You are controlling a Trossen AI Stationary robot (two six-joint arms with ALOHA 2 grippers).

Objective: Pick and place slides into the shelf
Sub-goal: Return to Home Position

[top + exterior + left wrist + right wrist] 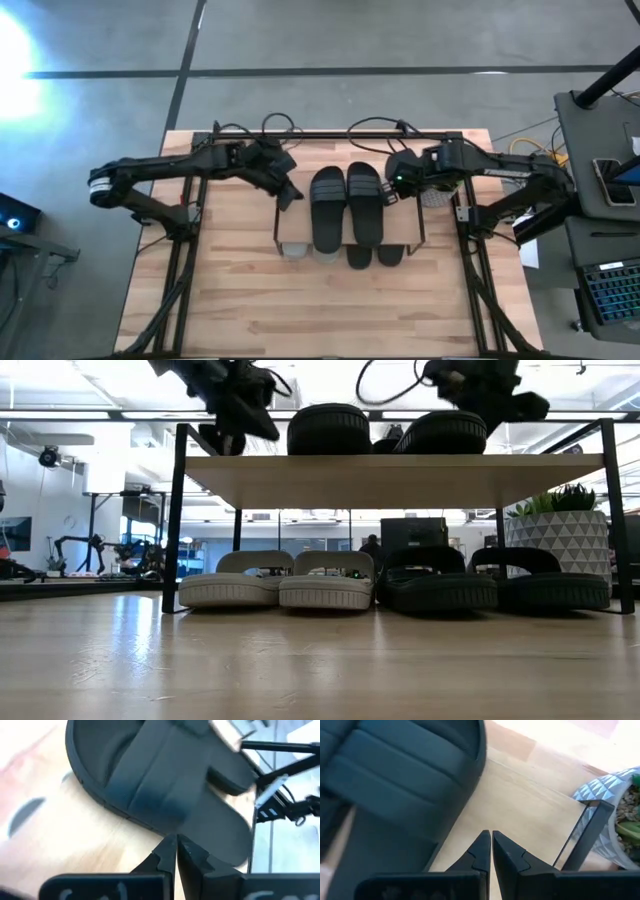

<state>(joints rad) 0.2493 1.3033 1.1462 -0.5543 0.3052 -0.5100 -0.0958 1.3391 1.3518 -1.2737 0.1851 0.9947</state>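
Note:
Two black slides (328,208) (365,203) lie side by side on the shelf's light-wood top board (295,225). Under the board (390,478), two light grey slides (230,582) (325,584) and two more black slides (435,584) (545,584) rest on their soles on the table. My left gripper (293,197) hovers shut just left of the left top slide (165,785), clear of it. My right gripper (392,197) hangs shut over the board beside the right top slide (395,780), touching nothing.
A white patterned planter (555,530) with a green plant stands on the table just right of the shelf. The shelf's black wire legs (178,520) frame the lower slides. Bare wooden tabletop (320,310) lies toward the near edge. A keyboard (610,290) sits off the table, right.

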